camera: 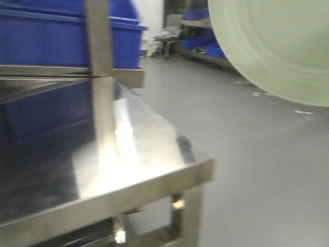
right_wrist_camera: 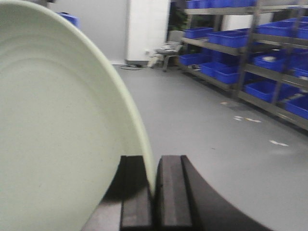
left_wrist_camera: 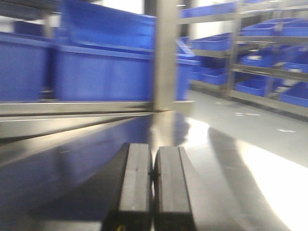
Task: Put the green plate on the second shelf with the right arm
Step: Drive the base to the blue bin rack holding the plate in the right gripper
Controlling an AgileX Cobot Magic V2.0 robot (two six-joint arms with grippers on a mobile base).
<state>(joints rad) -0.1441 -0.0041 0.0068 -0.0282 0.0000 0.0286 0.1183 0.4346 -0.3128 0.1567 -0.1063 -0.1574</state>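
At the upper left of the front view, the blue bins (camera: 56, 36) sat on a steel ledge. The steel upright (camera: 100, 62) rose in front of them, and the bright steel shelf (camera: 154, 154) spread across the lower left. The green plate (camera: 277, 46) filled the upper right corner, in the air over the grey floor (camera: 247, 170) and well apart from the rack, so it was being carried and not yet placed.

In the left wrist view, the left gripper (left_wrist_camera: 153, 183) showed at lower centre, its fingers pressed together on nothing, low over the steel shelf. In the right wrist view, the plate took the left half of the frame, standing on edge. Its rim was pinched between the fingers of the right gripper (right_wrist_camera: 155, 192) at lower centre.

To do this step well, the right arm would need to bring the plate leftward in the front view, keeping clear of the upright (it and the ledge end looked likeliest to be clipped). It should lay the plate flat before entering the gap under the bins, and let go only once the base rested on steel. The pinch on the rim looked narrow, so a slow move would guard against the plate pivoting. Which tier counted as second could not be told.
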